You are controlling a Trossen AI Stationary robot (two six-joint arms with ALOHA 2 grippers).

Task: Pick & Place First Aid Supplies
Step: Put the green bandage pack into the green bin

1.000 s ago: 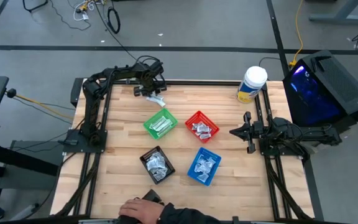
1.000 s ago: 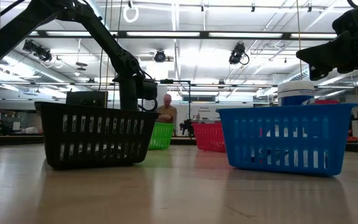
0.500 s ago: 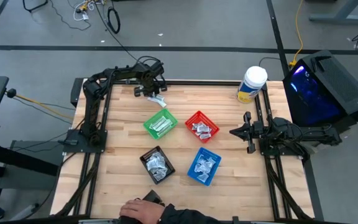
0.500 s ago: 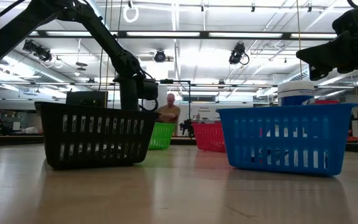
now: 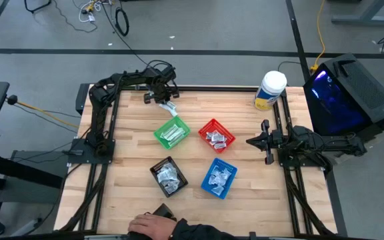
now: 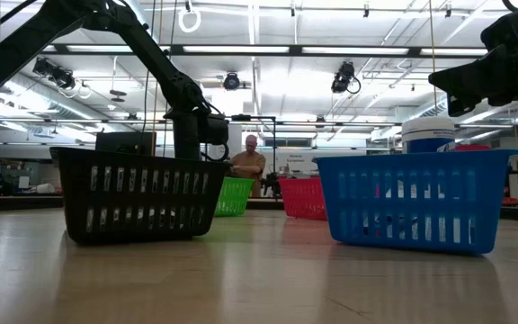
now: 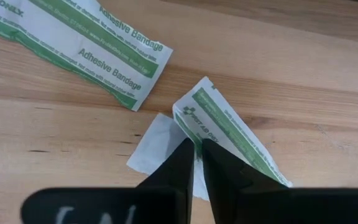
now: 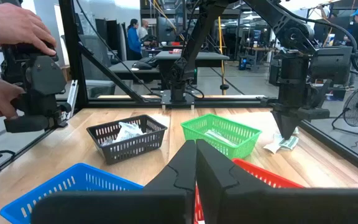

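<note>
The left gripper (image 7: 196, 163) is down at the desk (image 5: 132, 160), at about 11 o'clock in the high view, just beyond the green basket (image 5: 172, 132). Its jaws are pinched nearly together on the edge of a bandage strip (image 7: 229, 134), probably gripping it, though the contact itself is hidden under the tips. A second strip (image 7: 86, 43), cut off by the frame, lies near. More packets (image 5: 213, 137) fill the red basket (image 5: 217, 135), the black basket (image 5: 169, 177) and the blue basket (image 5: 218, 178). The right gripper (image 8: 196, 163) waits at 3 o'clock, jaws closed, empty. A person's hand (image 5: 147, 225) is at 6 o'clock.
</note>
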